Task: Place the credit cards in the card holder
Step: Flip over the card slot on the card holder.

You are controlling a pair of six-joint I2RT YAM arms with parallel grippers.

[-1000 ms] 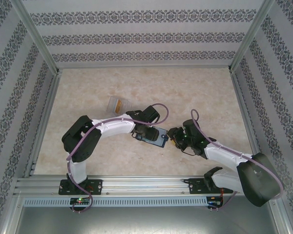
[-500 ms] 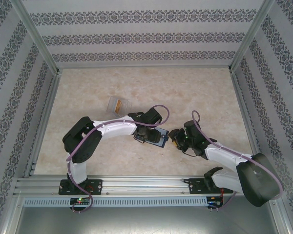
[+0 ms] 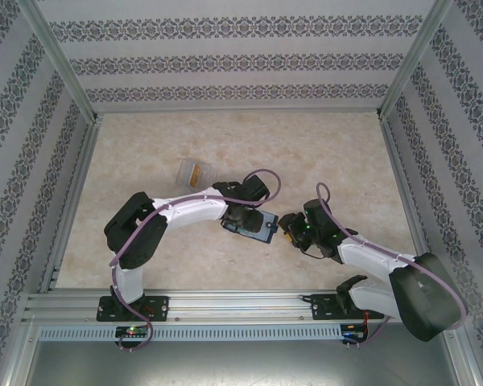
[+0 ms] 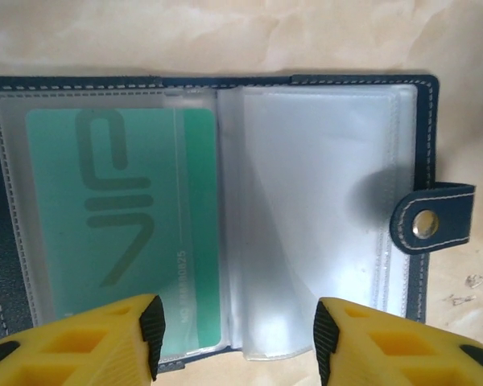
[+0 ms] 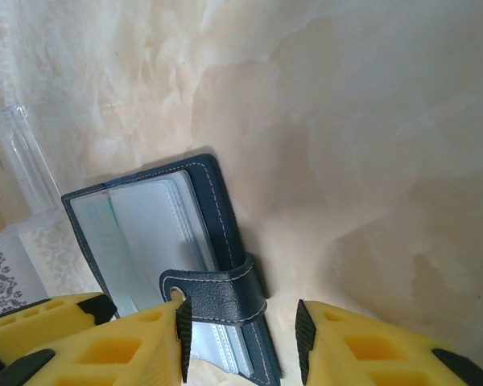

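Two grippers hover at the open card holder [image 3: 258,226] on the table [image 3: 322,153]. Left gripper [image 4: 237,342]: fingers spread, empty; the card holder lies directly ahead, a green card [image 4: 121,233] in one sleeve. Right gripper [image 5: 241,342]: fingers spread, empty; the clasp tab [image 5: 217,293] sits just ahead of its fingertips.

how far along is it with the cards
Done: the card holder lies open with a green card in one sleeve. In hand: nothing; the left gripper and right gripper are open by the holder. Left: a yellow-orange card sits in the clear box, and the facing sleeve is empty.
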